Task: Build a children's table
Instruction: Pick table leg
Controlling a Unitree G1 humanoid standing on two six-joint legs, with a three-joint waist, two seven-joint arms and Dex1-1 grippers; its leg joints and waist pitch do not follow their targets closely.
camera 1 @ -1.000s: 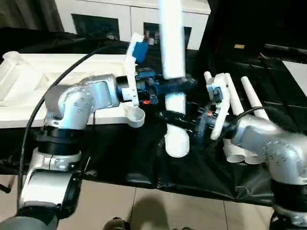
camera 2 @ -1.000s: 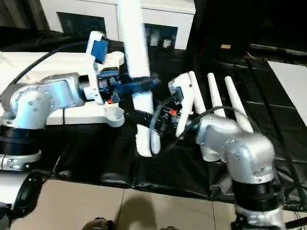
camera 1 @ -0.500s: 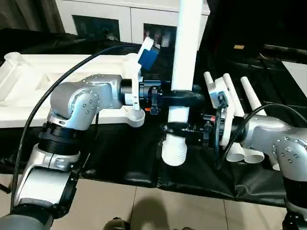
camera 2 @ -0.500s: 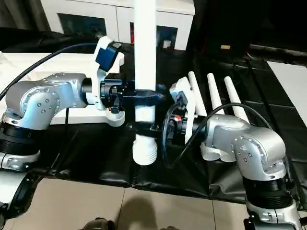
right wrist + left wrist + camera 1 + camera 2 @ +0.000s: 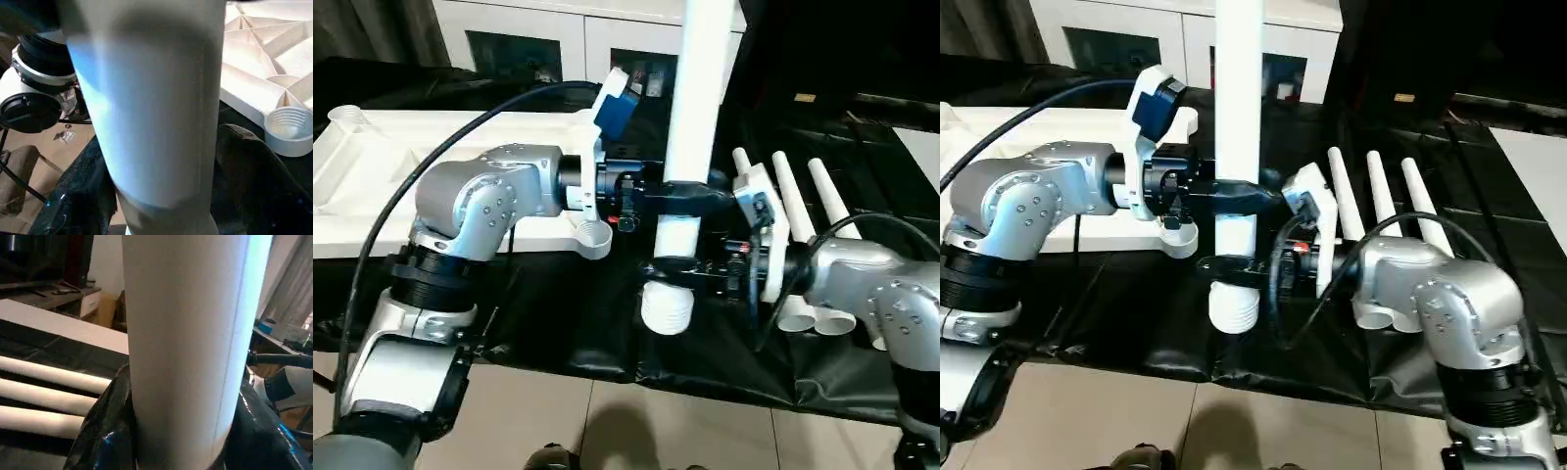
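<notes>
One white leg [image 5: 693,127] stands nearly upright over the black cloth, its ribbed end [image 5: 666,308] pointing down. My left gripper [image 5: 685,193] is shut on its middle, with black fingers [image 5: 105,431] pressed to both sides. Just below, my right gripper [image 5: 675,266] is around the same leg [image 5: 156,122] but not yet shut on it. The white tabletop [image 5: 372,186] lies underside up to the left, its ribs [image 5: 264,63] showing. Its near corner socket [image 5: 595,238] sits just left of the leg. Three more legs [image 5: 788,201] lie side by side on the right.
A white cabinet with dark glass doors [image 5: 558,39] stands at the back. Black cloth [image 5: 705,352] covers the work surface, ending at a tiled floor in front. A black cable [image 5: 431,166] arcs over my left arm.
The leg has swung from tilted, top leaning left, to nearly upright. My left wrist has turned with it and my left gripper has kept hold.
</notes>
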